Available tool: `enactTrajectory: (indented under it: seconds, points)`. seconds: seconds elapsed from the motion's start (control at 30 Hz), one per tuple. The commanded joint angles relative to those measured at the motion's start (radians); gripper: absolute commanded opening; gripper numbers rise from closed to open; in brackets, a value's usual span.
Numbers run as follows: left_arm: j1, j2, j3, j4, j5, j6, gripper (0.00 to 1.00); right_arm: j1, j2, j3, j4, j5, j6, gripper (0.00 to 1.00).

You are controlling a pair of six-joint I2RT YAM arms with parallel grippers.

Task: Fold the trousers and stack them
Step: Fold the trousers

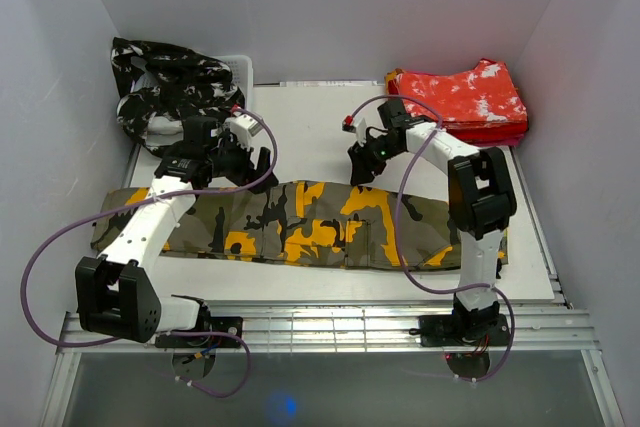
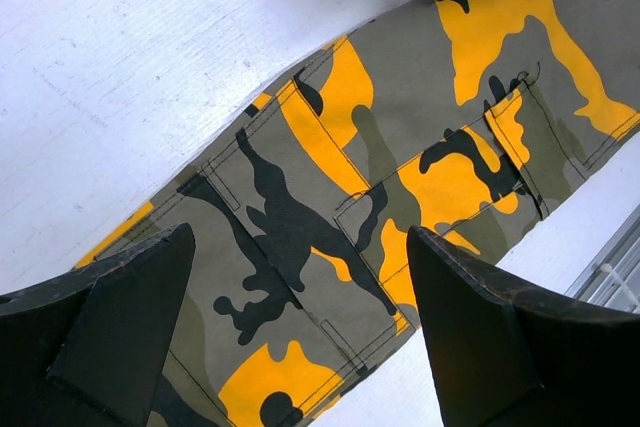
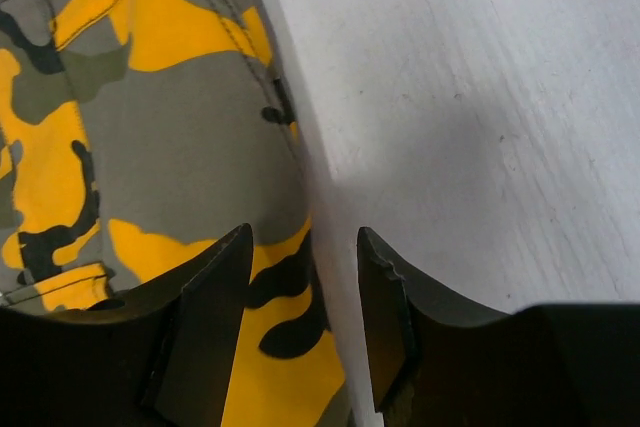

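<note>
The olive trousers [image 1: 300, 227] lie flat across the white bench [image 1: 310, 127], spread out in front of both arms. Their long axis runs left to right, roughly parallel to the bench's near edge. One end reaches past the left arm [image 1: 150, 222] and the other sits under the right arm [image 1: 480, 197]. Which end is the waist cannot be told from here.

The left jaws stand wide apart above the cloth, near its far edge, and nothing is between them. The left wrist view looks down at a slant through the gap onto pocket flaps and orange-and-black patches, and the cloth band crosses that view on a diagonal.

The right jaws are part-way apart and clamp nothing. They are poised right over the trousers' far edge, so the hem line runs up between the two tips, with camouflage on one side and bare bench on the other. Whether the tips touch the cloth cannot be made out.

Well apart from all this, the red-and-white trousers [image 1: 470, 97] sit folded at the far right corner. A black-and-white pair [image 1: 165, 82] is heaped at the far left, draped over a white bin [image 1: 240, 67].
</note>
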Motion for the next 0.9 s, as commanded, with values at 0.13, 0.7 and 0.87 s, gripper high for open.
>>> enactTrajectory:
  seconds: [0.13, 0.7, 0.87]
  points:
    - [-0.004, -0.032, -0.001, 0.017, -0.017, -0.097, 0.98, 0.036, 0.062, 0.082, -0.059, -0.035, -0.036, 0.51]
    - [-0.001, 0.037, 0.058, 0.001, -0.145, -0.225, 0.98, 0.153, -0.239, -0.149, 0.114, 0.171, -0.084, 0.08]
    - [-0.001, 0.089, 0.106, -0.039, -0.143, -0.233, 0.89, 0.298, -0.401, -0.416, 0.358, 0.485, -0.17, 0.08]
